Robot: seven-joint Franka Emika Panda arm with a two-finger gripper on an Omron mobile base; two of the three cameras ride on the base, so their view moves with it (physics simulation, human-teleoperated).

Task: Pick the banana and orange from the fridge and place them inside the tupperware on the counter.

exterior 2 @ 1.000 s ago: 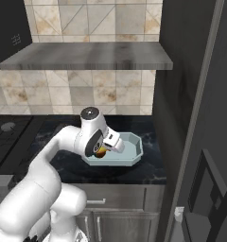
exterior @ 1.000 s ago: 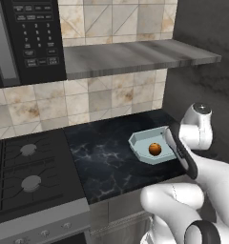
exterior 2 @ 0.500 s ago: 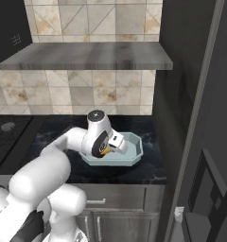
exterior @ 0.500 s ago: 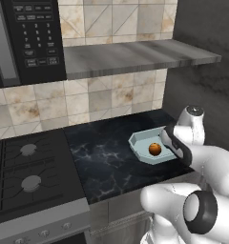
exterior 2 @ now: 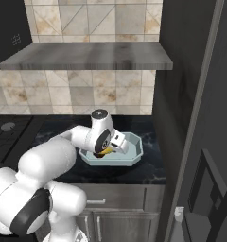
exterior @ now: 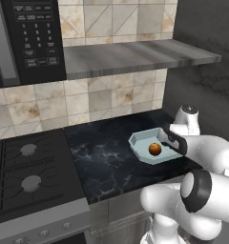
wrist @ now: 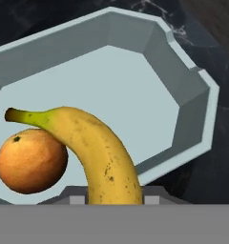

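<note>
Counter (exterior: 107, 157) | tupperware (wrist: 192, 95) | banana (wrist: 104, 157) stem toward orange (wrist: 31, 159)

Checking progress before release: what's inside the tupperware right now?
The orange lies in the tupperware. The banana, in the pincer, hangs over it beside the orange; the tray floor beneath it is clear.

Yellow banana (wrist: 104, 157), orange orange (wrist: 31, 160), pale blue-grey tupperware (wrist: 183, 90).
</note>
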